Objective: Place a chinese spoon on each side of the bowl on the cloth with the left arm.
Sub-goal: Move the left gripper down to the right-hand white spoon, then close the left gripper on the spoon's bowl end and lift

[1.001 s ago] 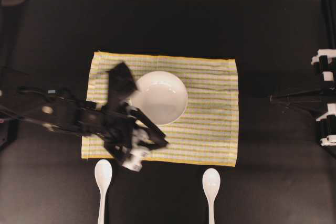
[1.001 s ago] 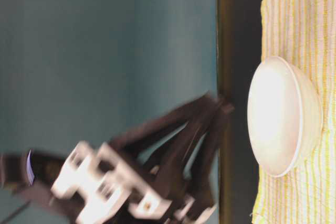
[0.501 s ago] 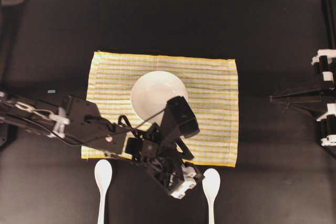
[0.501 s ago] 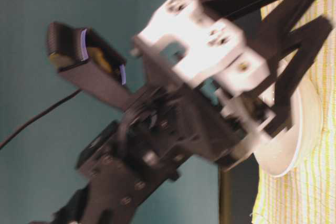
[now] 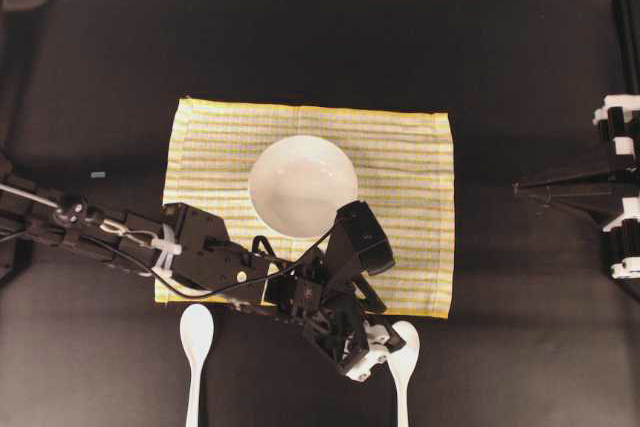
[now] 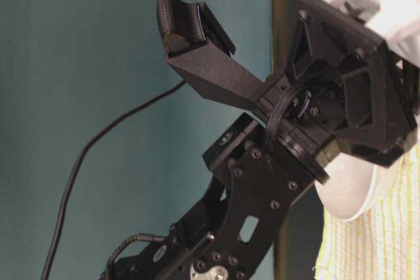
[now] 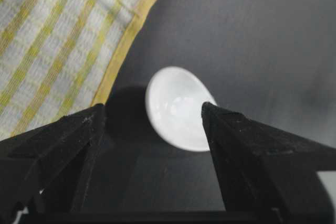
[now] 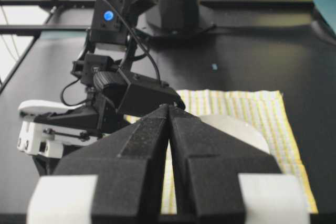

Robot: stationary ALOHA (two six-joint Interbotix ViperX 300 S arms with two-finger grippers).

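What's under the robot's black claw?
Under the open left gripper lies the scoop of a white spoon on the black table, just off the striped cloth. The fingers cover part of the spoon's scoop.

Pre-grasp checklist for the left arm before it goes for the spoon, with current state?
1. Left end effector open: ok, jaws spread wide.
2. Right-hand white ceramic chinese spoon between the jaws: ok, its scoop sits between the fingers in the left wrist view.
3. Spoon gripped: not ok, nothing is held yet.
4. Spoon clear of the yellow-striped woven cloth: ok, it lies on the black table beside the cloth's edge.
5. Round white ceramic bowl on the cloth: ok.
6. Second white spoon untouched: ok.
7. Right end effector parked shut: ok.
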